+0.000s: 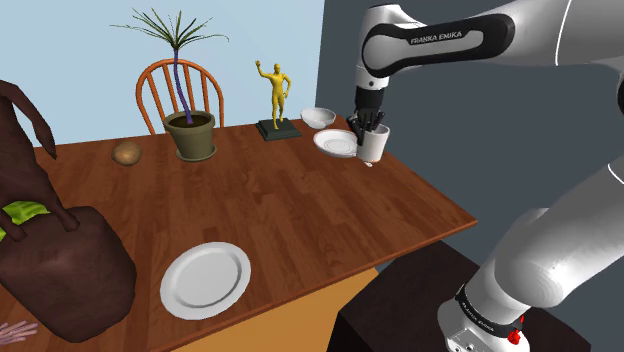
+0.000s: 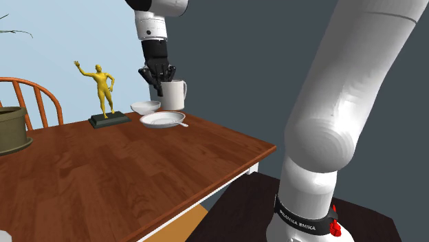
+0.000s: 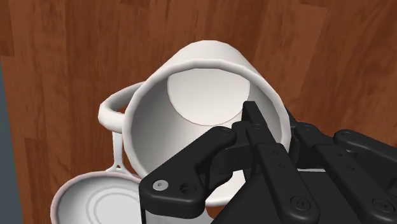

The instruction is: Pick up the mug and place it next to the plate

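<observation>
A white mug [image 1: 375, 146] [image 2: 174, 95] [image 3: 203, 95] hangs at the table's far corner, close beside a small white pan [image 1: 335, 143] [image 2: 163, 120] [image 3: 95, 203]. My black gripper [image 1: 370, 122] [image 2: 159, 77] [image 3: 275, 130] comes down from above and is shut on the mug's rim, one finger [image 3: 254, 124] inside the cup and the other outside its wall. The mug's handle [image 3: 114, 111] points toward the small pan. It looks slightly tilted and well off the wood. A white plate [image 1: 206, 279] lies near the table's front edge.
A white bowl [image 1: 319, 117] [image 2: 146, 107] and a yellow figurine [image 1: 276, 98] [image 2: 103, 93] stand behind the small pan. A potted plant [image 1: 190, 130], a brown round lump [image 1: 126, 153] and a dark brown mass [image 1: 60, 270] occupy the shoulder view's left. The table edge [image 1: 430, 190] runs right beside the mug.
</observation>
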